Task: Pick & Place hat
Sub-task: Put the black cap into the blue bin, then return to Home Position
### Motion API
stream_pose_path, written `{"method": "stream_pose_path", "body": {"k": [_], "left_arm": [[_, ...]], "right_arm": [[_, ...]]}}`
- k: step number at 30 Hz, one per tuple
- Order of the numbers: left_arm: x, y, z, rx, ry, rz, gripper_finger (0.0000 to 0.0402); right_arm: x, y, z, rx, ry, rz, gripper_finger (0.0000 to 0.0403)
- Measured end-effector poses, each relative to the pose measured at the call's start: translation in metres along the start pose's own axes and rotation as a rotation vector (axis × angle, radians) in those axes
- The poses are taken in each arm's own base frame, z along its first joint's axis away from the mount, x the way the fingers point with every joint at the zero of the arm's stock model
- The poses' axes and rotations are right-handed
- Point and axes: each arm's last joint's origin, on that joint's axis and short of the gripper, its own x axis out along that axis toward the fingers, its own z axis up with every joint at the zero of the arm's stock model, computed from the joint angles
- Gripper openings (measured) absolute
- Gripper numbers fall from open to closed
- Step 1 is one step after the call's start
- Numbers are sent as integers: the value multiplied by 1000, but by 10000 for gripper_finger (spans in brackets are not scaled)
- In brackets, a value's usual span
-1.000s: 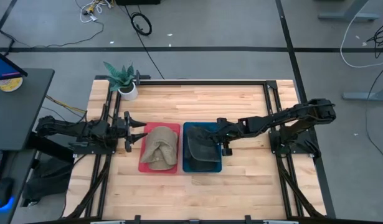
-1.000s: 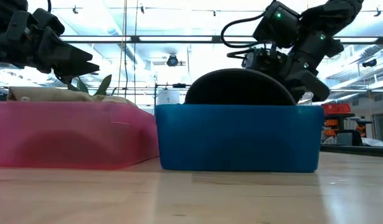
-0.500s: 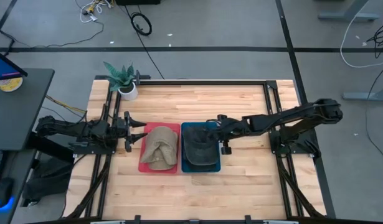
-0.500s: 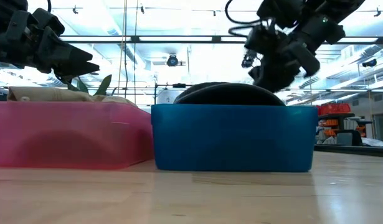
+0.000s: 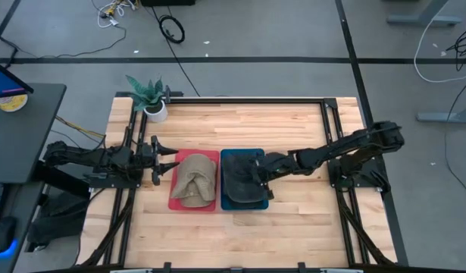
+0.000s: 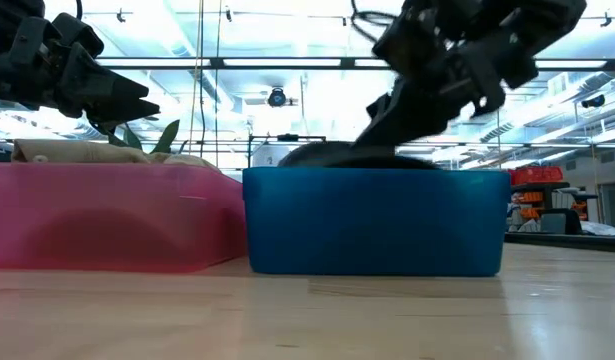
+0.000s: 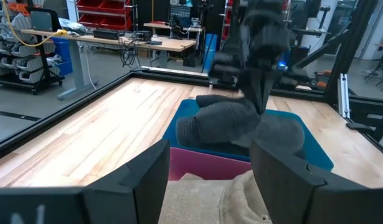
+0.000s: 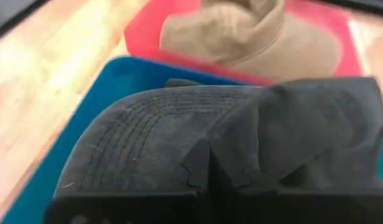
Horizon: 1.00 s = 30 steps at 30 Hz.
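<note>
A dark grey hat (image 5: 240, 182) lies flat in the blue tray (image 5: 226, 154), its stitched brim (image 8: 135, 143) and crumpled crown (image 8: 316, 124) filling the right wrist view. My right gripper (image 5: 257, 173) reaches into that tray from the table's right and is shut, empty, against the hat. A tan hat (image 5: 195, 180) rests in the red tray (image 5: 174, 203) beside it. My left gripper (image 5: 158, 161) hovers open at the red tray's left edge, touching nothing; past it the left wrist view shows the tan hat (image 7: 216, 199) and the dark hat (image 7: 241, 124). My right gripper (image 8: 207, 165) touches the dark hat with its two shut fingers where the brim meets the crown (image 8: 197, 149). It comes slanting down from the table's right (image 6: 382, 125). The hat lies on the blue tray's floor, its top just above the rim (image 6: 327, 155).
The two trays stand side by side at mid-table, the red tray (image 6: 107, 215) left of the blue tray (image 6: 377, 220). A potted plant (image 5: 149, 98) sits at the far left corner. A black frame (image 5: 323, 121) borders the table. Bare wood lies near and far of the trays.
My right gripper has swung from the blue tray's far side toward the near edge and come up a little. The dark hat, which rose well above the rim, now lies flat and low. The blue tray has slid slightly toward the red one.
</note>
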Motion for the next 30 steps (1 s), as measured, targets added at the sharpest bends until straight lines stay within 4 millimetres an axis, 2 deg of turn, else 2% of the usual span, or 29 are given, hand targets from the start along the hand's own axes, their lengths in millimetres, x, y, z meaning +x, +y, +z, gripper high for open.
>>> {"method": "stream_pose_path", "body": {"k": [7, 13, 25, 30], "left_arm": [[0, 0, 0, 0, 0, 0, 225], [0, 0, 0, 0, 0, 0, 225], [0, 0, 0, 0, 0, 0, 225], [0, 0, 0, 0, 0, 0, 225]], "right_arm": [[26, 2, -19, 31, 59, 51, 9], [22, -1, -18, 54, 60, 50, 9], [-33, -1, 16, 24, -57, 25, 9], [-66, -1, 31, 25, -138, 14, 9]]}}
